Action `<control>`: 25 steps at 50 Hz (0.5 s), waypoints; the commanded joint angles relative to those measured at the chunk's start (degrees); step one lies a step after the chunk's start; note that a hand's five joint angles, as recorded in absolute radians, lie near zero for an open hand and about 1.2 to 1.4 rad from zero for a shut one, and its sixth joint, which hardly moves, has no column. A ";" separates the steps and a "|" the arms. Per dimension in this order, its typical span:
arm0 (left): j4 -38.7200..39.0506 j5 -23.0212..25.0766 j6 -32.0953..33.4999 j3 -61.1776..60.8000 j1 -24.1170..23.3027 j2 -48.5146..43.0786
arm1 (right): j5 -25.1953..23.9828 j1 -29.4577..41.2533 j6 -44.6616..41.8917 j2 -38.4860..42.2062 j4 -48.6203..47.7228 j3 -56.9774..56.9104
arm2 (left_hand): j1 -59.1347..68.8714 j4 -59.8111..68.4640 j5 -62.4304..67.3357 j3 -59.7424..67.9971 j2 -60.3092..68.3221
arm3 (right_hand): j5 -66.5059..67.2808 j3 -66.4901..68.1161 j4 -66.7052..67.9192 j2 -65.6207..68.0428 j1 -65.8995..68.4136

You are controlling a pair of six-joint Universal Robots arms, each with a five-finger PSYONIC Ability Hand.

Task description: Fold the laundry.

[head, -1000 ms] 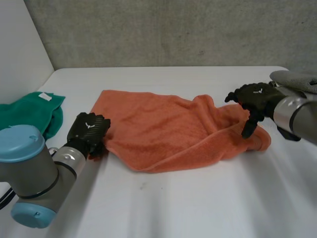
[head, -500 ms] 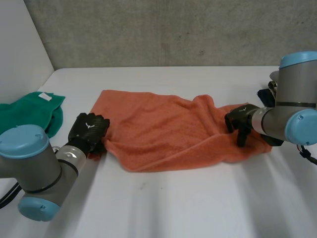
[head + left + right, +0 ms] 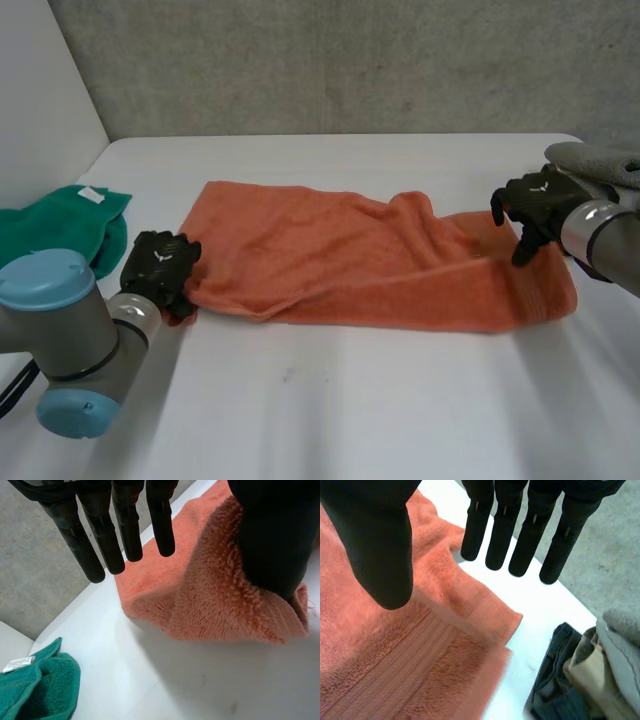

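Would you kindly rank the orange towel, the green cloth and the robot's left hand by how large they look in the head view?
1. orange towel: clearly the largest, spread across the table.
2. green cloth: smaller, and partly cut off at the view's edge.
3. left hand: the smallest, at the towel's corner.

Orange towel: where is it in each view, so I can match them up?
Head view: orange towel spread across the table between left hand and right hand.
Left wrist view: towel corner at the left hand's thumb.
Right wrist view: towel corner beneath the right hand's fingers.
Shared landmark: white table.
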 commanded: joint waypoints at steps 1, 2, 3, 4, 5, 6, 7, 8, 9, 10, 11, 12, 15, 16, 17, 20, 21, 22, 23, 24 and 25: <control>-0.08 -0.18 -0.15 -0.34 -0.48 1.33 | -0.22 -0.83 -0.18 0.60 2.81 0.25 | 1.25 1.99 2.34 1.15 1.43 | -0.58 -1.67 -1.37 -1.74 -1.42; -0.08 -0.10 -0.15 -0.34 -0.57 1.34 | -0.22 -0.74 -0.27 0.77 3.61 0.16 | 1.42 2.15 2.50 1.32 1.60 | -2.10 -3.19 -2.90 -3.26 -2.94; -0.08 -0.10 -0.15 -0.43 -0.57 1.42 | -0.05 -0.48 -0.53 0.95 4.66 -0.01 | 1.25 1.99 2.34 1.15 1.43 | -3.95 -5.04 -4.74 -5.11 -4.79; -0.08 -0.01 -0.24 -0.52 -0.57 1.60 | 0.04 -0.13 -1.14 1.39 6.67 -0.36 | 1.25 1.99 2.34 1.15 1.43 | -5.80 -6.89 -6.59 -6.96 -6.64; -0.08 -0.01 -0.24 -0.52 -0.48 1.60 | 0.13 -0.04 -1.67 1.48 7.83 -0.63 | 1.42 2.15 2.50 1.32 1.60 | -6.48 -7.57 -7.28 -7.64 -7.32; -0.08 0.08 -0.24 -0.52 -0.48 1.51 | 0.30 0.05 -2.20 1.65 8.97 -0.71 | 1.25 1.99 2.34 1.15 1.43 | -6.99 -8.08 -7.78 -8.15 -7.83; -0.08 0.08 -0.24 -0.52 -0.39 1.51 | 0.39 0.14 -2.64 1.74 10.02 -0.72 | 1.42 2.15 2.50 1.32 1.60 | -7.49 -8.58 -8.29 -8.65 -8.33; -0.08 0.08 -0.24 -0.52 -0.39 1.43 | 0.13 0.23 -3.43 1.83 11.69 -0.63 | 1.42 2.16 2.51 1.32 1.60 | -9.16 -10.25 -9.96 -10.33 -10.00; -0.08 0.08 -0.24 -0.43 -0.39 1.34 | 0.13 0.23 -3.69 1.92 12.31 -0.71 | 1.42 2.16 2.51 1.32 1.60 | -10.01 -11.10 -10.81 -11.17 -10.85; -0.08 0.08 -0.24 -0.43 -0.30 1.25 | 0.13 0.32 -3.87 2.00 12.49 -0.72 | 1.42 2.16 2.51 1.32 1.60 | -10.36 -11.44 -11.15 -11.52 -11.20; -0.08 0.08 -0.24 -0.34 -0.30 1.16 | 0.22 0.49 -3.87 2.18 12.23 -0.89 | 1.42 2.16 2.51 1.32 1.60 | -10.36 -11.45 -11.15 -11.52 -11.20; -0.08 0.08 -0.24 -0.34 -0.30 1.07 | 0.39 0.75 -3.79 2.70 11.01 -1.07 | 1.42 2.16 2.51 1.32 1.60 | -10.36 -11.45 -11.15 -11.52 -11.20; -0.08 0.08 -0.15 -0.34 -0.21 0.98 | 0.92 1.11 -3.78 3.93 8.29 -1.51 | 1.75 2.49 2.84 1.65 1.93 | -10.36 -11.45 -11.15 -11.52 -11.20; -0.08 0.08 -0.06 -0.34 -0.13 0.98 | 1.62 1.54 -3.79 4.98 6.97 -2.03 | 1.92 2.66 3.01 1.82 2.10 | -10.36 -11.45 -11.15 -11.52 -11.20; -0.08 0.08 0.03 -0.26 -0.13 0.98 | 1.97 1.81 -3.79 5.60 6.44 -2.30 | 1.92 2.66 3.01 1.82 2.10 | -10.53 -11.61 -11.32 -11.69 -11.37; -0.08 0.08 0.03 -0.25 0.05 1.07 | 3.03 2.43 -3.78 8.15 5.90 -3.61 | 2.09 2.83 3.18 1.99 2.27 | -10.53 -11.61 -11.32 -11.69 -11.37; -0.08 0.08 0.03 -0.25 0.14 1.07 | 3.20 2.51 -3.79 8.77 5.99 -3.96 | 2.09 2.83 3.18 1.99 2.27 | -10.53 -11.61 -11.32 -11.69 -11.37; -0.08 0.08 0.03 -0.17 0.14 1.07 | 3.47 2.60 -3.79 9.38 6.08 -4.32 | 2.09 2.83 3.18 1.99 2.27 | -10.53 -11.61 -11.32 -11.69 -11.37; -0.08 0.08 -0.06 -0.17 0.31 0.99 | 3.64 2.60 -3.79 10.34 5.90 -4.84 | 2.09 2.83 3.18 1.99 2.27 | -10.53 -11.61 -11.32 -11.69 -11.37; -0.08 0.08 -0.06 -0.08 0.31 0.90 | 3.82 2.60 -3.79 10.79 5.90 -5.02 | 2.09 2.83 3.18 1.99 2.27 | -10.36 -11.45 -11.16 -11.52 -11.20; -0.08 0.08 -0.06 0.01 0.40 0.90 | 3.91 2.60 -3.79 11.23 5.82 -5.11 | 2.09 2.83 3.18 1.99 2.27 | -10.03 -11.11 -10.82 -11.19 -10.87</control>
